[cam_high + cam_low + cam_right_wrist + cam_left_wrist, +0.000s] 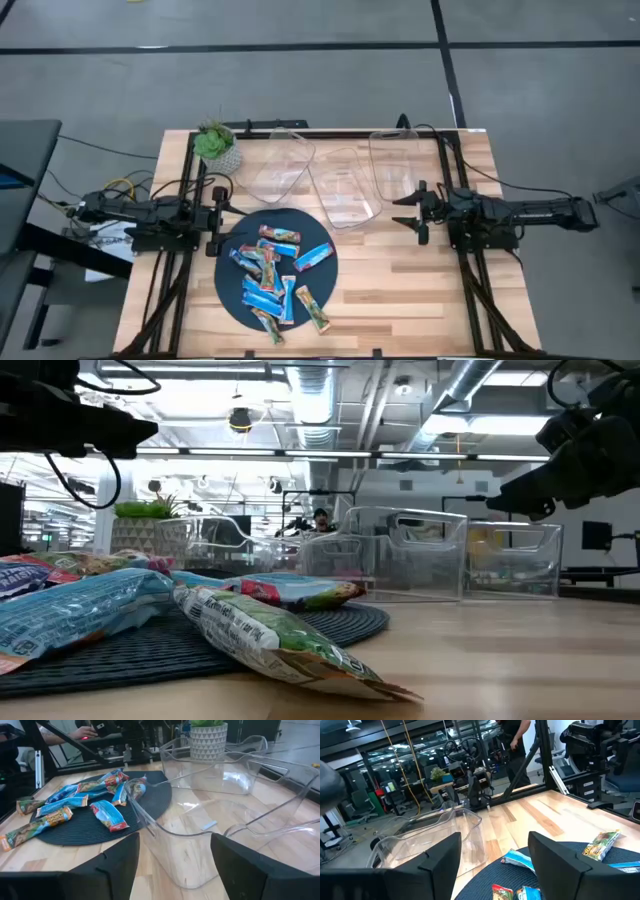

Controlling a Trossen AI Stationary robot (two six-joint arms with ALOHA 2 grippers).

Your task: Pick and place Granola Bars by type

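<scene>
Several granola bars (277, 274) in blue, green and orange wrappers lie in a loose heap on a dark round mat (232, 293) at the table's near middle. In the low view a green bar (270, 632) and a blue bar (80, 610) lie up front. My left gripper (224, 222) hovers open at the mat's left far edge, above the table; its wrist view shows nothing between its fingers (440, 857). My right gripper (408, 214) stands open to the right of the mat, beside the middle bin, also with nothing between its fingers (240, 862).
Three clear plastic bins (277, 163) (346, 190) (394, 162) stand in a row along the table's far half. A potted plant (216, 145) sits at the far left corner. Bare wood (400, 290) lies right of the mat.
</scene>
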